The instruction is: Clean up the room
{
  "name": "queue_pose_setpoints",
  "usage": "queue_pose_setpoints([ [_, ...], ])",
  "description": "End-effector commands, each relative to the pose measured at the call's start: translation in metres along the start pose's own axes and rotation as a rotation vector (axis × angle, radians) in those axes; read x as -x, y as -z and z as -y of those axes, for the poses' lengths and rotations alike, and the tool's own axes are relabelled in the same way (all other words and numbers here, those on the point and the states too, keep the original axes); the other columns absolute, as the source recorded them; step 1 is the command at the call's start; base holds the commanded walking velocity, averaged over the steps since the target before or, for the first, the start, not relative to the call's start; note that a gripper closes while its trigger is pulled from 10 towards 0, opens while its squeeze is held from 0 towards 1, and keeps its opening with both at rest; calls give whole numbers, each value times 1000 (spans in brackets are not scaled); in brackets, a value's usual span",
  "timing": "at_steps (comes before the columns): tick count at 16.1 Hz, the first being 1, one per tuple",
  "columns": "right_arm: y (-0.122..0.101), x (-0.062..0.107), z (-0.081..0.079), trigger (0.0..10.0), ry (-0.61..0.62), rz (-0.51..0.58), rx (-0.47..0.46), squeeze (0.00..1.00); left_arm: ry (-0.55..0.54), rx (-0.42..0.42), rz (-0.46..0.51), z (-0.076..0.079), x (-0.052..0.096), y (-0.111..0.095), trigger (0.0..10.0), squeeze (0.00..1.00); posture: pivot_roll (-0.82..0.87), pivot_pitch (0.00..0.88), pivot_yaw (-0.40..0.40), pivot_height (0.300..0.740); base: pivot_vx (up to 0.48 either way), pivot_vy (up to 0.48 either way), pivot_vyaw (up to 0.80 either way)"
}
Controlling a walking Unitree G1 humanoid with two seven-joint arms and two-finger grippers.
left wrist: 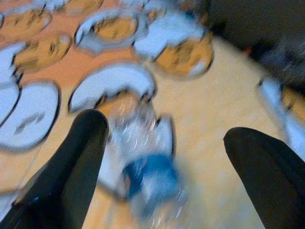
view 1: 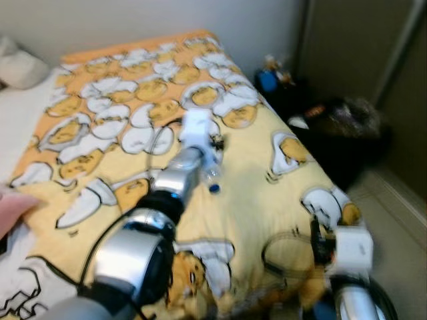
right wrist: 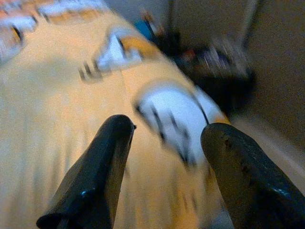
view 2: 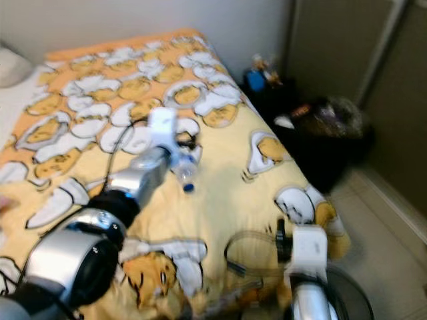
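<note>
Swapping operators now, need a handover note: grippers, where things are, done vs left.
Left gripper: open, reaching over the bed, fingers either side of a clear plastic bottle with a blue label; not gripped yet.
Right gripper: open, holding nothing, low at the bed's near edge.
Dark clutter lies on the floor beside the bed.
Done: nothing collected that I can see.
Left: close on the bottle, lift it off the duvet, then the floor clutter.

One plastic bottle, one bed, one pillow, two claws, left and right
</note>
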State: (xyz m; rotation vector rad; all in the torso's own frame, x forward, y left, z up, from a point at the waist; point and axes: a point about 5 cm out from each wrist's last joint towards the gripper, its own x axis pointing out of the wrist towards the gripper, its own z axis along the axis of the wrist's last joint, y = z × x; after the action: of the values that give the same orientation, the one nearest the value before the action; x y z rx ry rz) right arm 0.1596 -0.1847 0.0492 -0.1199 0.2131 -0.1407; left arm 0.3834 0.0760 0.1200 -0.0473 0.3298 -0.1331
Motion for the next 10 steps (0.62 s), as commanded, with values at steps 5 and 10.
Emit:
queue_pose_setpoints([
  [5, -13, 45, -7, 10000, -17, -33, 1, 0, 26, 57, -30, 18, 0, 9, 10000, 0, -477, 249, 125, 725, 0, 0, 0],
  [10, -19, 79, -9, 10000, -34, -94, 2, 0, -143, 63, -39, 5, 1, 16, 10000, 0, -519, 319, 120, 725, 0, 0, 0],
])
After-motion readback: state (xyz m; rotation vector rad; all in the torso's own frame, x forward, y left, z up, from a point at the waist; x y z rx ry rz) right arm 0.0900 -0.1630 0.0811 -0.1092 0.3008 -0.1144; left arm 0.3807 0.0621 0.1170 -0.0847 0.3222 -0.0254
